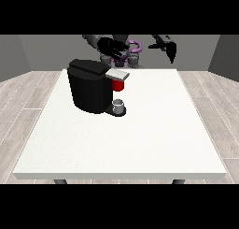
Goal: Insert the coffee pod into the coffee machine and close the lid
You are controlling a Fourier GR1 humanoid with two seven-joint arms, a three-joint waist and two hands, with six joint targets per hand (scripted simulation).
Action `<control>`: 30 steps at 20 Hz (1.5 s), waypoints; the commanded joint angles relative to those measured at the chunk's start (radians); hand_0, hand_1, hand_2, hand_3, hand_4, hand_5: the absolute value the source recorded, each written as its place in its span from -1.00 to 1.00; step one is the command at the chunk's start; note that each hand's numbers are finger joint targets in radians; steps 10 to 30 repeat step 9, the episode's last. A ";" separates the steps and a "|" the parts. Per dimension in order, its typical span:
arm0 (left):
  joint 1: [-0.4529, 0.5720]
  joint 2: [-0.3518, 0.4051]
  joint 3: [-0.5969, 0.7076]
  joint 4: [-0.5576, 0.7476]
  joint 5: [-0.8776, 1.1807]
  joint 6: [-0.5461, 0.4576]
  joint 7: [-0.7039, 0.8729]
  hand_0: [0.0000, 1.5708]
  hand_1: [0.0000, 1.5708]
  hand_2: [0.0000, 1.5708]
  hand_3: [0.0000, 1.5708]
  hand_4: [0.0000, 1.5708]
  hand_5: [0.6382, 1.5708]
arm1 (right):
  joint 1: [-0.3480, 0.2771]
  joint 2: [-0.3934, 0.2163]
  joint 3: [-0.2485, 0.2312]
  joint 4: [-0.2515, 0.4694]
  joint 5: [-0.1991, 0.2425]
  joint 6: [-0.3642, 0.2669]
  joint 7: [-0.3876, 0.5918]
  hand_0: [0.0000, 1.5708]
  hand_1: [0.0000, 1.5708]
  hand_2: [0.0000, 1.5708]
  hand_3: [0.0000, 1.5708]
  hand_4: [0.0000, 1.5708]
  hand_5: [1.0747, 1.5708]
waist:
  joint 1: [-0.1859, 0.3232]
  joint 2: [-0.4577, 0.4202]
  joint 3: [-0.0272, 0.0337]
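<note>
The black coffee machine (91,90) stands on the white table (140,144), left of its middle. Its grey lid (117,75) sticks out to the right at the top, with a red thing at the machine (118,85) just under it. A small grey thing (119,106) sits on the machine's base below that; I cannot tell whether it is the pod. The hand at the view's left (112,46) hovers above and behind the machine, its fingers stretched out and touching nothing. The hand at the view's right (167,46) hangs in the air past the table's far edge, fingers pointing down, holding nothing.
The robot's torso (127,55) stands behind the table's far edge. The table's front edge runs near the bottom of the view, with wooden floor on both sides.
</note>
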 commanded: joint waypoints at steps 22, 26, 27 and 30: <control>0.061 0.017 0.064 0.121 0.026 0.013 -0.074 -1.00 -1.00 -1.00 -1.00 -0.76 1.00 | 0.369 0.057 0.215 -0.203 -0.224 -0.056 -0.055 -1.00 -1.00 -1.00 -1.00 -0.80 1.00 | -0.145 -0.144 -0.0001; 0.061 0.017 0.064 0.121 0.026 0.013 -0.074 -1.00 -1.00 -1.00 -1.00 -0.76 1.00 | 0.369 0.057 0.215 -0.203 -0.224 -0.056 -0.055 -1.00 -1.00 -1.00 -1.00 -0.80 1.00 | -0.145 -0.144 -0.0001; 0.061 0.017 0.064 0.121 0.026 0.013 -0.074 -1.00 -1.00 -1.00 -1.00 -0.76 1.00 | 0.369 0.057 0.215 -0.203 -0.224 -0.056 -0.055 -1.00 -1.00 -1.00 -1.00 -0.80 1.00 | -0.145 -0.144 -0.0001; 0.061 0.017 0.064 0.121 0.026 0.013 -0.074 -1.00 -1.00 -1.00 -1.00 -0.76 1.00 | 0.369 0.057 0.215 -0.203 -0.224 -0.056 -0.055 -1.00 -1.00 -1.00 -1.00 -0.80 1.00 | -0.145 -0.144 -0.0001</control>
